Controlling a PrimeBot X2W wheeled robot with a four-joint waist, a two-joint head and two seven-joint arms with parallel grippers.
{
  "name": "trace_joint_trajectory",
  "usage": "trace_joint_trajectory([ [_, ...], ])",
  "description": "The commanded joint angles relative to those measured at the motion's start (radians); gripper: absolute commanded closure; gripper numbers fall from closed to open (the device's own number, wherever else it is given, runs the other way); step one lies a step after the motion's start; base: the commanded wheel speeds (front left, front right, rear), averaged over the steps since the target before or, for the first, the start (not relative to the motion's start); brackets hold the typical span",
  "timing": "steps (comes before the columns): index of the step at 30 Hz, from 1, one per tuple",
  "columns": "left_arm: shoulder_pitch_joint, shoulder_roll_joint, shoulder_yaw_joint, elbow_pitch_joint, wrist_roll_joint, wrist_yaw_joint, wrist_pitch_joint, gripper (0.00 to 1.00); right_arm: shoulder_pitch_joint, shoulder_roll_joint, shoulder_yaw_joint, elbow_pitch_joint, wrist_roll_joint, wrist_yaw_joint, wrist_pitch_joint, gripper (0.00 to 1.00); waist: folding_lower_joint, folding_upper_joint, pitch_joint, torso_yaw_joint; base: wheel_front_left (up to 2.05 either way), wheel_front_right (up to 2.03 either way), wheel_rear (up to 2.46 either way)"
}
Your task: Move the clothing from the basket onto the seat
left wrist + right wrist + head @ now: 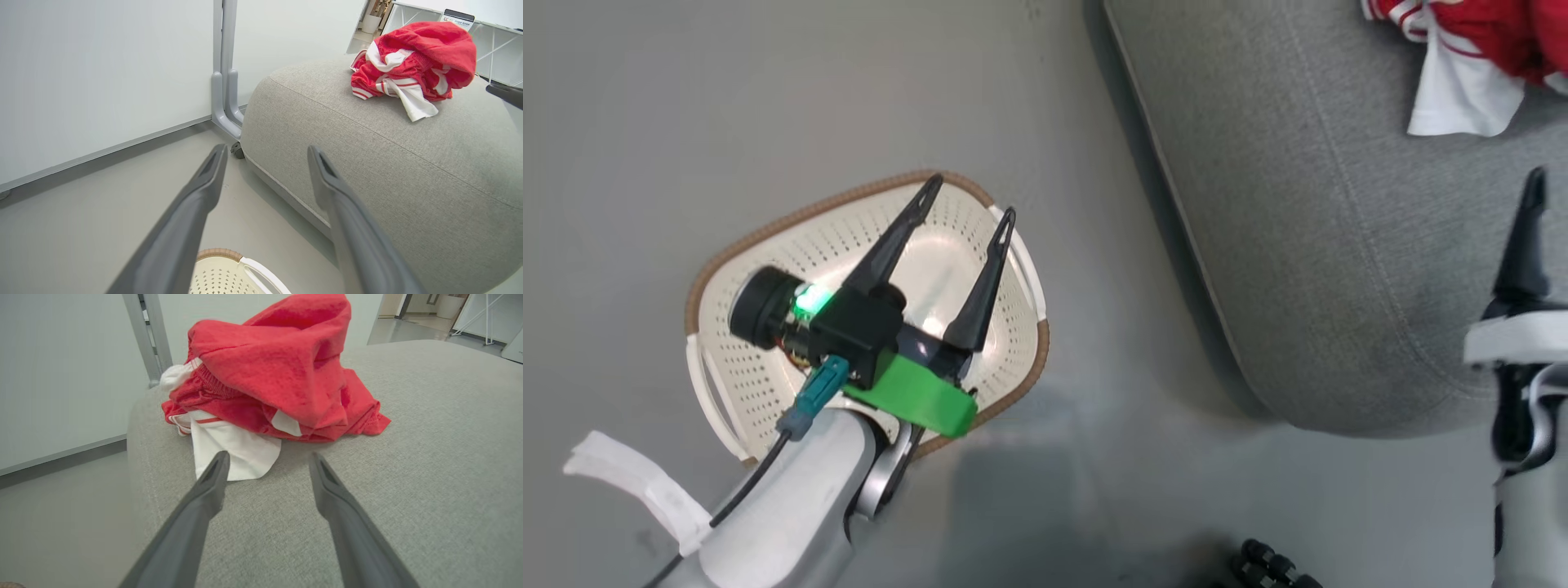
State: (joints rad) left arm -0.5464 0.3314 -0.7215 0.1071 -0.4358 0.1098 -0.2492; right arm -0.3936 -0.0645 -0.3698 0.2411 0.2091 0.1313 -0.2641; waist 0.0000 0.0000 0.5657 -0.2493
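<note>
The clothing, a bunched red heap with white trim, lies on the grey seat. My right gripper hovers open just short of the heap, with nothing between its fingers. In the head view one right finger stands over the seat, and the clothing is at the top right corner. My left gripper hangs open over the cream basket, which looks empty where its floor shows. In the left wrist view the left gripper is above the basket, with the clothing on the seat beyond.
The basket stands on grey floor to the left of the seat's rounded edge. A pale partition wall with a grey post and a small caster runs behind. A dark knobbly object is at the bottom edge.
</note>
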Motion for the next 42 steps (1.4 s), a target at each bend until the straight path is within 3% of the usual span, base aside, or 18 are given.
trace_joint_trajectory([
  [1, 0.036, -0.008, 0.014, 0.012, -0.013, 0.009, -0.009, 0.00, 0.039, 0.002, 0.034, -0.016, -0.003, -0.001, 0.000, 0.00, 0.0000, 0.0000, -0.116, 0.011, 0.00, 0.00, 0.00],
  [8, 0.199, -0.073, 0.146, 0.017, -0.007, 0.038, -0.015, 0.00, 0.174, 0.006, 0.259, -0.081, 0.006, -0.001, 0.000, 0.00, 0.0000, 0.0000, -0.274, 0.091, 0.00, 0.00, 0.00],
  [16, 0.417, -0.174, 0.379, -0.018, 0.075, 0.006, -0.015, 0.00, 0.249, -0.008, 0.443, -0.115, 0.010, -0.001, 0.000, 0.00, 0.0000, 0.0000, -0.434, 0.197, 0.00, 0.00, 0.00],
  [28, 0.647, -0.264, 0.625, -0.049, 0.185, -0.085, -0.015, 0.00, 0.339, 0.006, 0.464, -0.151, -0.002, -0.001, 0.000, 0.00, 0.0000, 0.0000, -0.571, 0.244, 0.00, 0.00, 0.00],
  [42, 0.681, -0.280, 0.671, -0.045, 0.224, -0.122, -0.015, 0.00, 0.360, 0.004, 0.470, -0.147, 0.000, -0.001, 0.000, 0.00, 0.0000, 0.0000, -0.590, 0.223, 0.00, 0.00, 0.00],
])
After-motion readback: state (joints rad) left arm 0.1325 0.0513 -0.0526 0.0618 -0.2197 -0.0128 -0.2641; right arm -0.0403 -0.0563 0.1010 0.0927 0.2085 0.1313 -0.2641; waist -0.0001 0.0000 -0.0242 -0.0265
